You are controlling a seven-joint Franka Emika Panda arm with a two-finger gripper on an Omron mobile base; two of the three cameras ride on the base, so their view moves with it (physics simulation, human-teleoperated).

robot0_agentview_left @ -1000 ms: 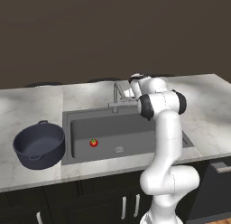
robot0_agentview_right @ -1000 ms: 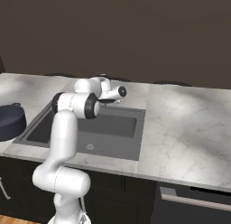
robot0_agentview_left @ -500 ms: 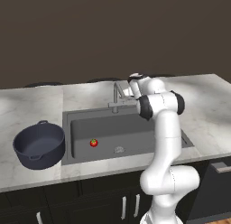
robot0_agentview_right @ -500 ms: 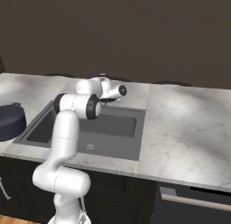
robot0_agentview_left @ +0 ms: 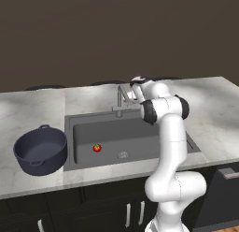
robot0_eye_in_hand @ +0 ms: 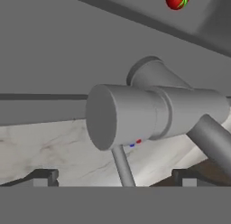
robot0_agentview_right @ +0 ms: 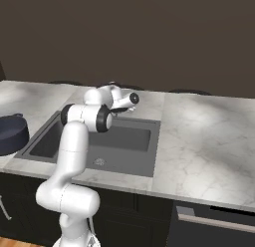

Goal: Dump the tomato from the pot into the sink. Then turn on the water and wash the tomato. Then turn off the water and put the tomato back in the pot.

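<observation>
the gripper [robot0_eye_in_hand: 115, 178] is hanging wide open just in front of the faucet [robot0_eye_in_hand: 153, 112] at the back rim of the sink [robot0_agentview_left: 135, 154], its two tips spread to either side of the faucet's thin lever and gripping nothing. the tomato [robot0_agentview_left: 97, 148] is lying on the sink floor toward the left, near the drain. the pot [robot0_agentview_left: 40, 150] is sitting upright on the counter [robot0_agentview_left: 212, 114] just left of the sink.

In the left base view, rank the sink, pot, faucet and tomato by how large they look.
Largest to smallest as they look in the left base view:
1. sink
2. pot
3. faucet, partly hidden by the arm, so its full extent is unsure
4. tomato
</observation>
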